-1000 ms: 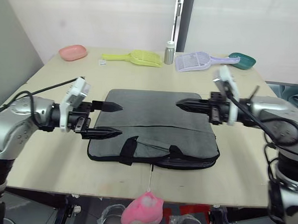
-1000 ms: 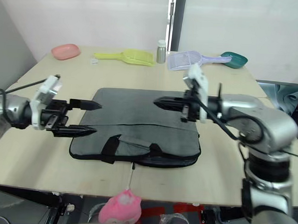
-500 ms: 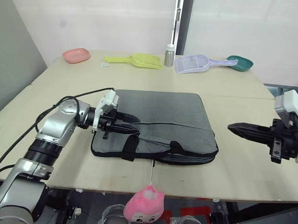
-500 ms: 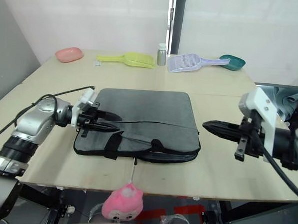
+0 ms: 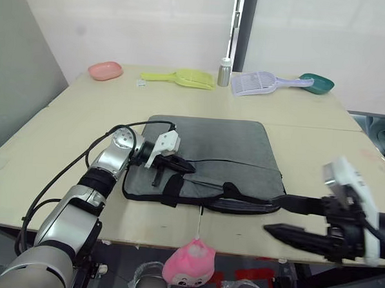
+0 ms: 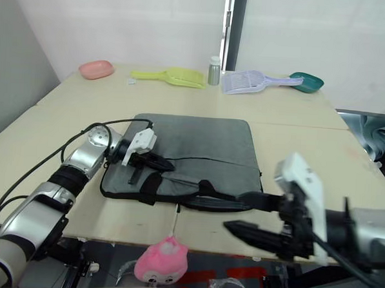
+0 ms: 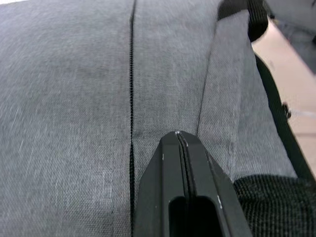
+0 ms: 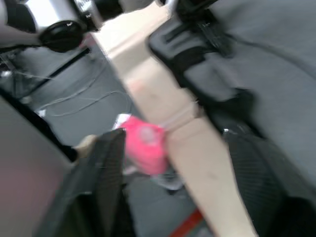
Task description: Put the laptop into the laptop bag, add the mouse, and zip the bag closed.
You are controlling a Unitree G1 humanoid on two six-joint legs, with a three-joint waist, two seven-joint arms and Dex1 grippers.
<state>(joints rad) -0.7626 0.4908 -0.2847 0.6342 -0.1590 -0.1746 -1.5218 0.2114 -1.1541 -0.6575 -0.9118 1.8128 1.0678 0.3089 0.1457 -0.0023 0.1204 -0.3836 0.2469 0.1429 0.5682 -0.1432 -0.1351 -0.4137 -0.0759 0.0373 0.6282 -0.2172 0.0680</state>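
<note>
The grey laptop bag (image 5: 211, 151) lies flat in the middle of the table, its black strap handles (image 5: 232, 190) toward the front edge. My left gripper (image 5: 190, 168) is shut, its tip resting on the bag's top near the front left, beside a handle. In the left wrist view its fingertips (image 7: 178, 140) meet over grey fabric next to the black zip line (image 7: 131, 74). My right gripper (image 5: 276, 216) stands open and empty by the table's front edge, just off the bag's front right corner. The laptop and the mouse are out of view.
A pink plush toy (image 5: 189, 265) hangs on a string below the table's front edge. Along the back stand a pink dish (image 5: 106, 70), a yellow scoop (image 5: 183, 78), a metal bottle (image 5: 225, 71), a lavender scoop (image 5: 263, 83) and a teal dish (image 5: 315, 83).
My left gripper has shut and moved onto the bag's front left. My right gripper has pulled back from over the bag to the front right and opened. The camera shifted too.
</note>
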